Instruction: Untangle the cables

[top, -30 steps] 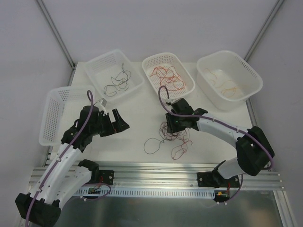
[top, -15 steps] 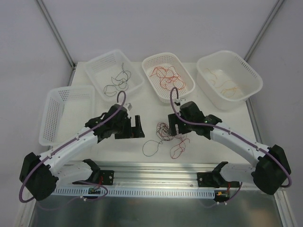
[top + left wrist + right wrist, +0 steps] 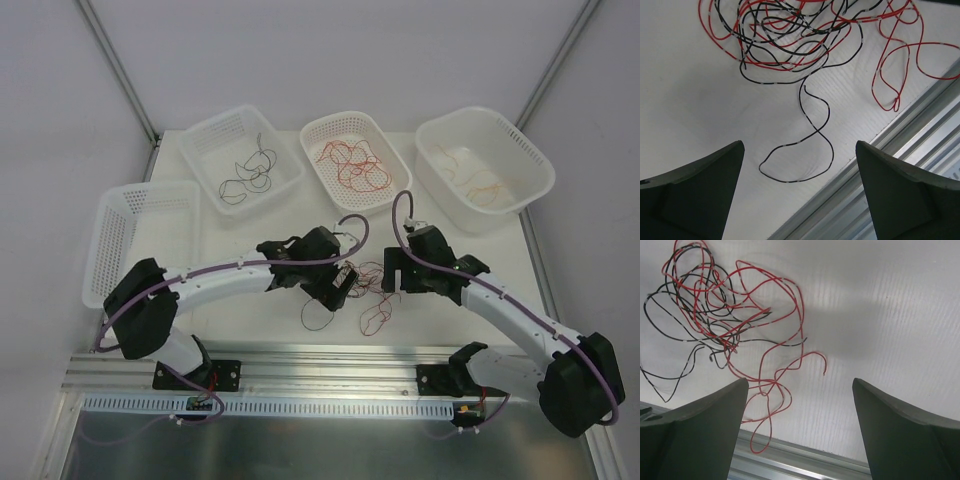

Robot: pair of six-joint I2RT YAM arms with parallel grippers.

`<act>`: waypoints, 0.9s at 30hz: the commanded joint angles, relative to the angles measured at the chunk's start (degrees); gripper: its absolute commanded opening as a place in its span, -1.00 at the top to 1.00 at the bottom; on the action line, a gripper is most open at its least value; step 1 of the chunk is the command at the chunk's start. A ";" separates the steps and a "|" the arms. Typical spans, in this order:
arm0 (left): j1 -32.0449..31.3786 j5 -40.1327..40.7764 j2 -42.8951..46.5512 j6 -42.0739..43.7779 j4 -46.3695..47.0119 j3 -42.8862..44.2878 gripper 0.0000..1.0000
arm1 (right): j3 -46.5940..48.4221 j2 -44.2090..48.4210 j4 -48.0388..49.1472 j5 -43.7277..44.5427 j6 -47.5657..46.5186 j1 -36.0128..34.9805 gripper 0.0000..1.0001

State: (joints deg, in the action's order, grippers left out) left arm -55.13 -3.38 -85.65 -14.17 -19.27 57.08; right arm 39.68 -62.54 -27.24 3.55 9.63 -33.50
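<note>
A tangle of thin red and black cables (image 3: 367, 288) lies on the white table near its front edge. My left gripper (image 3: 340, 284) is open at the tangle's left side. In the left wrist view the knot (image 3: 785, 40) sits ahead of the left gripper (image 3: 799, 145), and a loose black loop (image 3: 831, 150) trails between the spread fingers, which hold nothing. My right gripper (image 3: 393, 270) is open at the tangle's right side. In the right wrist view the tangle (image 3: 715, 315) lies up and to the left of the right gripper (image 3: 800, 381), which is empty.
Four white baskets stand behind and to the left: one at far left (image 3: 110, 230), one with black cables (image 3: 225, 122), one with red cables (image 3: 340, 120), one with orange cables (image 3: 480, 115). An aluminium rail (image 3: 330, 355) runs along the table's front edge.
My left arm has swung right from beside the far-left basket to the tangle. My right gripper has opened and drawn back to the right, leaving the tangle on the table.
</note>
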 commanded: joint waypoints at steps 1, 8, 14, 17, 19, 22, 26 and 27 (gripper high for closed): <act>-1.11 -1.90 -3.03 5.56 1.42 2.16 -0.87 | -1.97 2.69 1.58 -6.53 2.94 4.39 -0.79; -2.70 -1.90 -7.51 3.02 1.43 2.51 -0.75 | -3.21 2.08 4.91 -12.69 3.99 6.34 -0.79; -3.93 -2.51 -10.59 -0.32 1.51 1.72 -0.62 | -3.56 -0.65 7.73 -13.31 6.54 6.25 -0.79; -3.93 -2.07 -11.64 -1.99 1.69 0.84 -0.38 | -3.65 -2.75 9.13 -13.75 7.07 6.07 -0.79; -3.93 -2.07 -11.91 -2.70 1.69 0.58 -0.04 | -3.56 -3.90 9.84 -14.18 7.77 5.55 -0.79; -3.93 -1.46 -11.48 -3.05 1.69 0.31 0.43 | -3.38 -6.18 11.33 -14.01 8.48 4.15 -0.79; -3.84 -0.49 -9.81 -3.23 1.60 -0.30 0.99 | -2.68 -9.25 11.86 -12.52 8.74 1.95 -0.79; -3.84 -0.40 -9.54 -3.66 1.69 -0.56 1.00 | -2.59 -9.70 11.78 -12.43 8.74 1.60 -0.79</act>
State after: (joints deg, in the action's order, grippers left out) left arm -58.57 -4.40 -97.49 -17.08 -18.09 57.28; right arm 36.62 -71.02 -17.52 -9.39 17.08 -30.65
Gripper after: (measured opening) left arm 0.018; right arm 0.895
